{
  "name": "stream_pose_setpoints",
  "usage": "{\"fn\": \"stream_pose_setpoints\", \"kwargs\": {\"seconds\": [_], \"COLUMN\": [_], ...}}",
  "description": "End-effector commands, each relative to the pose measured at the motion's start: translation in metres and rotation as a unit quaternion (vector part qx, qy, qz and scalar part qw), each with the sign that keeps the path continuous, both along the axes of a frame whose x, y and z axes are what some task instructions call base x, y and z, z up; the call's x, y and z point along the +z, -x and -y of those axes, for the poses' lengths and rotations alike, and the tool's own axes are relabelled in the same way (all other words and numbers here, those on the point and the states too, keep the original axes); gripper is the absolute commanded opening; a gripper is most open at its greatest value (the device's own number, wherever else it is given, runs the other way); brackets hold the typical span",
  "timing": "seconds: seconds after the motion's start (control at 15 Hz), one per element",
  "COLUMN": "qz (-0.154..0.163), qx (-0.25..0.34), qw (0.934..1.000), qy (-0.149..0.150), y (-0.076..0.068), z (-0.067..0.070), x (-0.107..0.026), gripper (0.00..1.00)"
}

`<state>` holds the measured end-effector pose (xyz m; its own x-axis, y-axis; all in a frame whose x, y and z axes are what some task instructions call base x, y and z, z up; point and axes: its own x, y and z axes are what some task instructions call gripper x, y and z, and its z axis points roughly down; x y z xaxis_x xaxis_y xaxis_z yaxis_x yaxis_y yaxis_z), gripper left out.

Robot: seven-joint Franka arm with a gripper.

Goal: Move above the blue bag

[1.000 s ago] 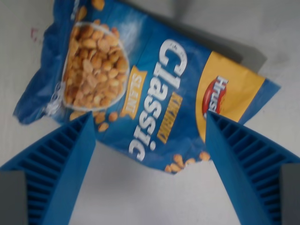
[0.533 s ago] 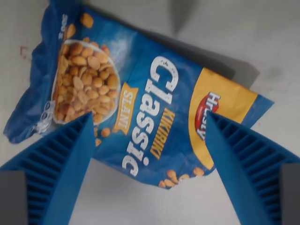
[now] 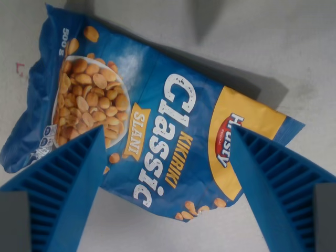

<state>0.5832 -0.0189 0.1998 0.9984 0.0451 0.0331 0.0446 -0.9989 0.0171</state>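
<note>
Gripper (image 3: pixel 165 131) fingers spread wide apart, nothing between them but open air – two ribbed blue plastic fingers (image 3: pixel 65 184) rising from the lower corners of the wrist view, one at the wrist view's left and one at the wrist view's right, their tips pointing up toward the middle of the picture. Beneath them lies the blue foil snack bag (image 3: pixel 152 126), flat on a pale grey tabletop (image 3: pixel 294 47) and turned at a slant, running from the upper left down to the right edge. Its print shows a white bowl of peanuts (image 3: pixel 89 100) toward the wrist view's left, the large white word "Classic" across the centre with "SLANI" and "KIKIRIKI" in yellow beside it, and a yellow panel with a red brand badge (image 3: pixel 228 139) toward the wrist view's right. The left finger's tip overlaps the bowl end of the bag, the right finger's tip overlaps the yellow panel – whether either touches the foil cannot be told. A dark shadow (image 3: pixel 207 21) falls on the table above the bag
</note>
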Motion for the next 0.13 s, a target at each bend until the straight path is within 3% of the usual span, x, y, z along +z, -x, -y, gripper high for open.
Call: {"fn": "stream_pose_setpoints", "kwargs": {"seconds": [0.07,0.13], "qz": [-0.010,-0.010], "qx": [-0.009,-0.009], "qw": [0.9998,0.9998], "qy": [-0.015,-0.015], "y": [-0.0090,-0.0090], "z": [0.0027,0.0027], "x": [0.0003,0.0003], "gripper": [1.00,1.00]}}
